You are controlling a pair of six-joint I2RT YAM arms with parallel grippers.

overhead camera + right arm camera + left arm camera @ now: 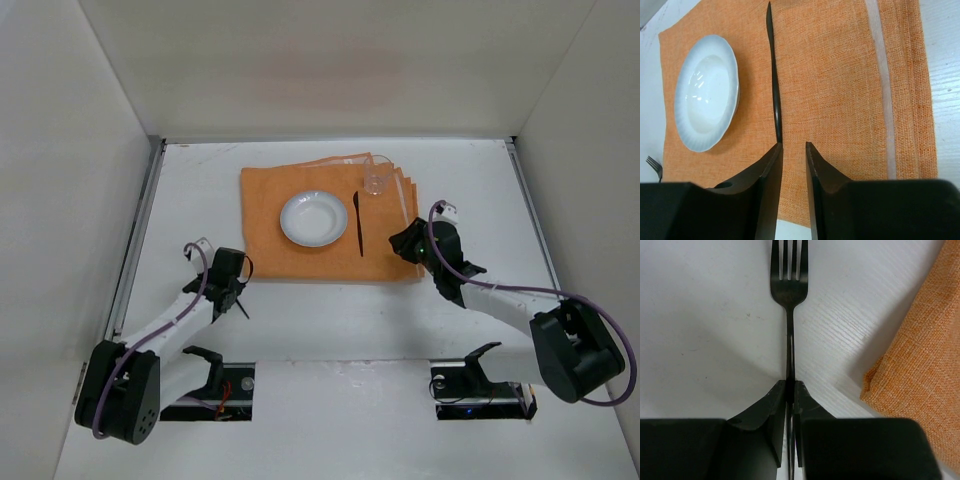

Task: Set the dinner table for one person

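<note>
The white dinner table (330,320) carries an orange cloth mat (330,225). On the mat lie a white plate (314,218), a black knife (358,222) to its right, and a clear glass (377,183) at the far right corner. My left gripper (232,285) is off the mat's near left corner, shut on the handle of a black fork (788,285), tines pointing ahead over bare table. In the left wrist view the gripper (791,382) shows the mat's corner (920,355) to its right. My right gripper (793,144) is open and empty over the mat, just right of the knife's (774,85) near end.
White walls close in the table at the back and sides, with grey edge strips (140,230) along them. The plate (707,92) shows left of the knife in the right wrist view, with the fork's tines (654,165) at the far left edge.
</note>
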